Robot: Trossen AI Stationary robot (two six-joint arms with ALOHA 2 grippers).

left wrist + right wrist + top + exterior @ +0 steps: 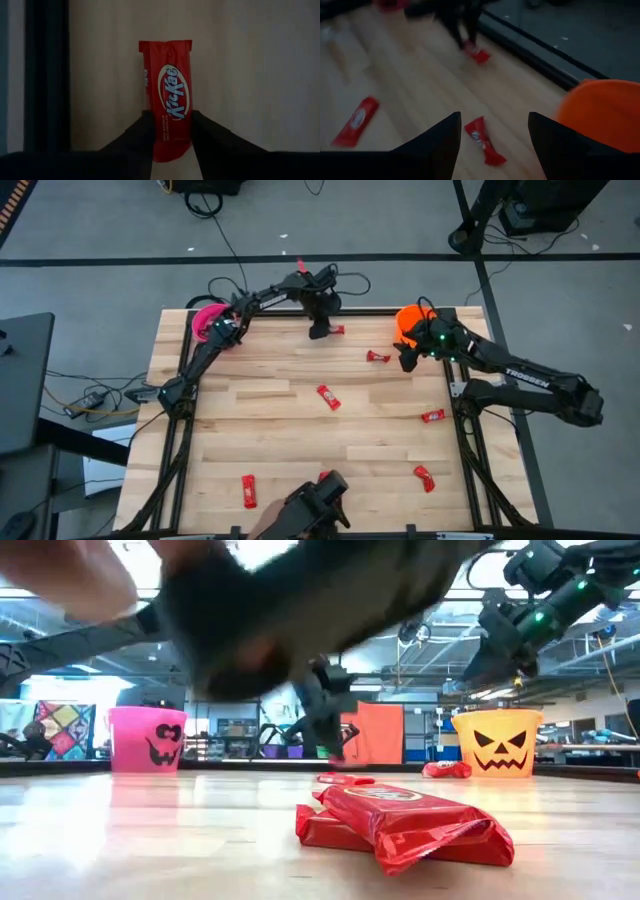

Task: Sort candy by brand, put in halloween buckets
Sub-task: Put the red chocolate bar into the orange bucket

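Red candy (405,828) lies on the wooden table (260,430).

Both arms are matte black with jointed tubular links. The right arm (530,385) carries white TROSSEN lettering and small green lights near its wrist; black cables trail behind the left arm (255,305).

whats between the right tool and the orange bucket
Nothing: in the high view the open right tool hovers just beside the orange plastic bucket, with only bare wooden table below; a red-wrapped candy bar lies on its other side.
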